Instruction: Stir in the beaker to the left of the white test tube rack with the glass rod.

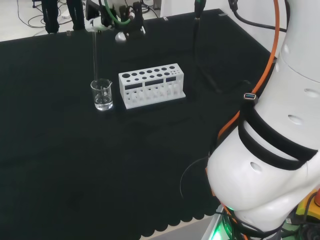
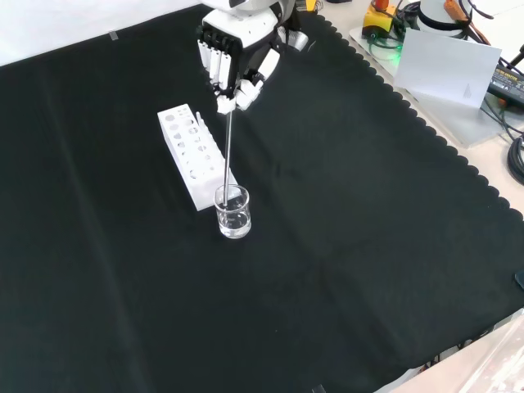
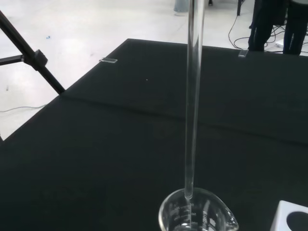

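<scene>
A small clear beaker [image 1: 102, 94] [image 2: 232, 211] [image 3: 197, 214] with a little clear liquid stands on the black cloth, just left of the white test tube rack [image 1: 151, 85] [image 2: 193, 153] in the head view. A long glass rod [image 1: 94, 55] [image 2: 227, 155] [image 3: 193, 96] hangs upright with its lower end inside the beaker. The hand [image 1: 107, 20] [image 2: 233, 61] is above the beaker, shut on the rod's upper end, fingers curled round it.
The arm's white links [image 1: 280, 135] stand at the head view's right. A grey board [image 2: 450, 70] and cables lie off the cloth at the front view's upper right. A black tripod leg [image 3: 31, 55] stands on the floor beyond the bench edge.
</scene>
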Robot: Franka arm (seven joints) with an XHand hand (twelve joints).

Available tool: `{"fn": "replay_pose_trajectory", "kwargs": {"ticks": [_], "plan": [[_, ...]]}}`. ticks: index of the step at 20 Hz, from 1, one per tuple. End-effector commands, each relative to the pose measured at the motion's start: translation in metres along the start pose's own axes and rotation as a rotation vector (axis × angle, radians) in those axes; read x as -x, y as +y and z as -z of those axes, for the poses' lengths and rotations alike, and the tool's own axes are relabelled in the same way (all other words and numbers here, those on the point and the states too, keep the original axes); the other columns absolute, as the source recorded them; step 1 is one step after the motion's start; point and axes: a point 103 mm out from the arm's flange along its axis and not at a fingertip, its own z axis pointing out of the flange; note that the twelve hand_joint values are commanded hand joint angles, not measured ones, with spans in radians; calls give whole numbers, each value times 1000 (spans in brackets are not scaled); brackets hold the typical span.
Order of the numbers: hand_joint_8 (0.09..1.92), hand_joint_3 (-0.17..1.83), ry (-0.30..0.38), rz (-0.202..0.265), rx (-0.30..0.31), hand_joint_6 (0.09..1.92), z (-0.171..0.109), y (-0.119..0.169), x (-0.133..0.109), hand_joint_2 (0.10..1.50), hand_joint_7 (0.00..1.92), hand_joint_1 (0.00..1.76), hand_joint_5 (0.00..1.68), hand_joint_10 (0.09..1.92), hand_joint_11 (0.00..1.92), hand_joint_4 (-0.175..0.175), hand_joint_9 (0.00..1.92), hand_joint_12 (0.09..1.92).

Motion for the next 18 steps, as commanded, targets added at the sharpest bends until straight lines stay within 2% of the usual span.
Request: {"fn": "replay_pose_trajectory", "kwargs": {"ticks": [1,8,12,18], "plan": [[789,-175,-5,-9,-9,87,-4,-8,9,1073,1295,1321,1392,659,1650,-175,1671,543],[791,-175,-8,12,-31,87,-23,-13,4,1073,1294,1321,1393,660,1649,-175,1672,545],[789,-175,4,3,-43,87,-33,-13,10,1073,1295,1321,1393,661,1649,-175,1672,547],[790,-175,-8,14,-54,87,-31,-24,8,1073,1295,1321,1394,661,1648,-175,1673,548]]}}
